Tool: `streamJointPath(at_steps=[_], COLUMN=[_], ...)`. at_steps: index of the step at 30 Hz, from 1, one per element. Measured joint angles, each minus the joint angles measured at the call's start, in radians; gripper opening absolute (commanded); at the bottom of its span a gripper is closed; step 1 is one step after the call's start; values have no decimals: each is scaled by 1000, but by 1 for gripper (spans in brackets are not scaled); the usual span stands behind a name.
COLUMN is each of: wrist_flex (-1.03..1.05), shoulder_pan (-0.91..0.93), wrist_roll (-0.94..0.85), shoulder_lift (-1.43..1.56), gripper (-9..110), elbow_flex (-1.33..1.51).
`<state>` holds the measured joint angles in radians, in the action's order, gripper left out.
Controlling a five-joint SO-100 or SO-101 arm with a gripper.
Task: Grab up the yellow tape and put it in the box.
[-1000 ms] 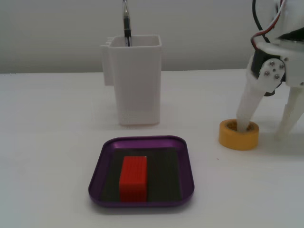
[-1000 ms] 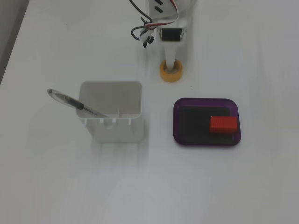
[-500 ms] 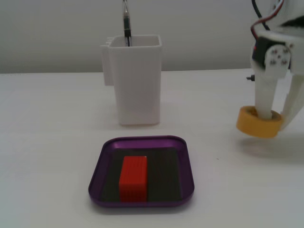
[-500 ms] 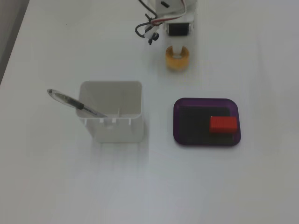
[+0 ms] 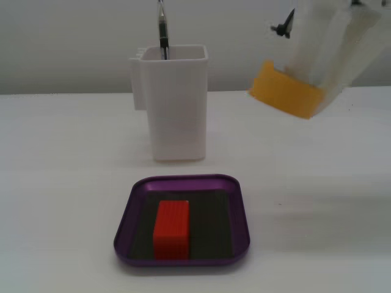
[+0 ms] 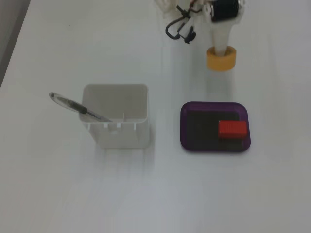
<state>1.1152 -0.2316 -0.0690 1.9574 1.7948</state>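
Observation:
The yellow tape [image 5: 284, 93] is a yellow-orange ring, tilted and held in the air at the upper right of a fixed view. It also shows near the top of the other fixed view [image 6: 221, 64]. My gripper [image 5: 303, 82] is shut on it, with a white finger [image 6: 221, 40] reaching into its core. The box [image 5: 125, 226] is a shallow purple tray at the bottom centre, below and left of the tape. From above, the tray [image 6: 183, 128] lies just below the tape. A red block [image 5: 172, 229] lies inside it, toward the tray's right side [image 6: 232, 129].
A tall white plastic container [image 5: 177, 110] stands behind the tray, to the left of the gripper, with a pen [image 5: 162, 30] sticking out of it. From above, the container [image 6: 116, 132] is left of the tray and the pen [image 6: 73, 104] leans left. The table is white.

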Motion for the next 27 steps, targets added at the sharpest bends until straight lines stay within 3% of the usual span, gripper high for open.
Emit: streamJointPath(at_steps=[10,27], wrist_flex=[-98,-101], shoulder_pan=[101,103], wrist_roll=[0,0], shoulder_lift=[-334,-681], gripper=[-1,-1], elbow_flex=[-173,-413])
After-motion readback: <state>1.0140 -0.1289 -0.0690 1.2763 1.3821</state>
